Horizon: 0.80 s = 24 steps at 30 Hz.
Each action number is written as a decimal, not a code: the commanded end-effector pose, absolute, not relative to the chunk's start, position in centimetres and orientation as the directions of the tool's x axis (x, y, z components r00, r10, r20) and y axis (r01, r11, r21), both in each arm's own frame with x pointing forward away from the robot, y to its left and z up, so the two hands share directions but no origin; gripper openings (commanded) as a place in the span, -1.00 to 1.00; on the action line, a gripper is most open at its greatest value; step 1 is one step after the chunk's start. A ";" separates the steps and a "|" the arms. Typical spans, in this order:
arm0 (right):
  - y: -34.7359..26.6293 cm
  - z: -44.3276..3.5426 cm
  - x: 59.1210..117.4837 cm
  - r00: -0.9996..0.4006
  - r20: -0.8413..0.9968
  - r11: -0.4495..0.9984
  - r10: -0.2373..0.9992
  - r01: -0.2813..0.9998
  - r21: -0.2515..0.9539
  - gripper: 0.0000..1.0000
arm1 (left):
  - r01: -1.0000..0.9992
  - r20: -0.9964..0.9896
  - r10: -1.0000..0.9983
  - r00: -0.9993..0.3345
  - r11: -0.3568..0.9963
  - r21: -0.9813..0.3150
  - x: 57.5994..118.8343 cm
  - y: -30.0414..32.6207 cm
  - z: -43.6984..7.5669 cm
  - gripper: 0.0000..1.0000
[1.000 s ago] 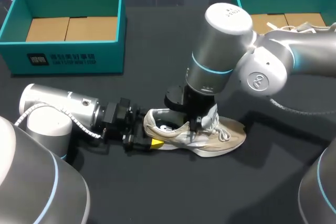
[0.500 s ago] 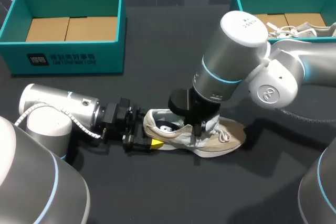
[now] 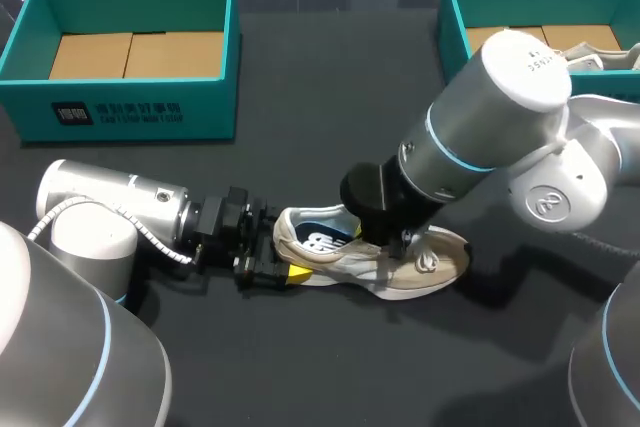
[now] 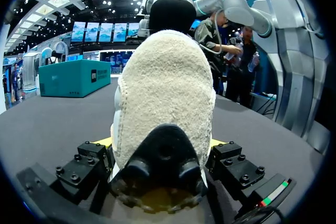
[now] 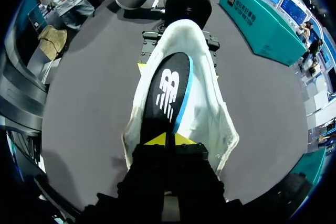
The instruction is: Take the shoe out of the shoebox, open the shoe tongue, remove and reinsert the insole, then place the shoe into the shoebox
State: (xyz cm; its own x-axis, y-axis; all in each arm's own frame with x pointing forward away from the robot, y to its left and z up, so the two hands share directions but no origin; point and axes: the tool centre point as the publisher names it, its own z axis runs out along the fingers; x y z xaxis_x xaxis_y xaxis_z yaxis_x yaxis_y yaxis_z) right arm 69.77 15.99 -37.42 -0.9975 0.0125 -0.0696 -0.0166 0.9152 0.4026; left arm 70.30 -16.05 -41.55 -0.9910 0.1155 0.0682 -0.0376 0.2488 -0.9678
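A beige and white shoe [image 3: 425, 265] stands upright on the dark table, toe to the right. My left gripper [image 3: 285, 253] comes in low from the left, and its fingers press the heel [image 4: 163, 93] from both sides. My right gripper [image 3: 388, 239] stands over the shoe's mouth. In the right wrist view its yellow tips [image 5: 168, 140] are pinched together on one end of the dark insole [image 5: 168, 95], which has a white logo and a blue edge. The insole [image 3: 322, 239] slants up out of the shoe [image 5: 212, 116], its far end still down at the heel.
A teal shoebox [image 3: 130, 107] with a cardboard floor stands at the back left. A second teal shoebox [image 3: 455, 17] at the back right holds something pale with white laces [image 3: 595, 55]. Bare dark table lies in front of the shoe.
My right gripper has risen a little and tilted over the shoe's mouth, drawing the insole up into view. The left gripper and the shoe have stayed in place.
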 end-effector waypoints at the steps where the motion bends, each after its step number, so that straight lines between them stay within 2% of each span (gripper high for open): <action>1: 14.5 -37.0 69.3 -0.996 -0.084 0.894 0.011 -0.028 0.446 -1.00 | -0.038 0.068 0.115 -0.991 0.249 -0.968 70.3 -16.2 -41.8 -1.00; 7: 14.0 -36.8 69.3 -0.994 -0.113 0.876 0.000 -0.054 0.479 -1.00 | -0.038 0.068 0.115 -0.991 0.249 -0.968 70.3 -16.2 -41.8 -1.00; 19: 16.1 -34.4 70.7 -0.968 -0.208 0.855 -0.141 -0.225 0.468 -1.00 | -0.038 0.068 0.115 -0.991 0.249 -0.968 70.3 -16.2 -41.8 -1.00; 24: 16.2 -34.1 70.7 -0.964 -0.217 0.852 -0.151 -0.238 0.467 -1.00 | -0.038 0.068 0.115 -0.991 0.249 -0.968 70.3 -16.2 -41.8 -1.00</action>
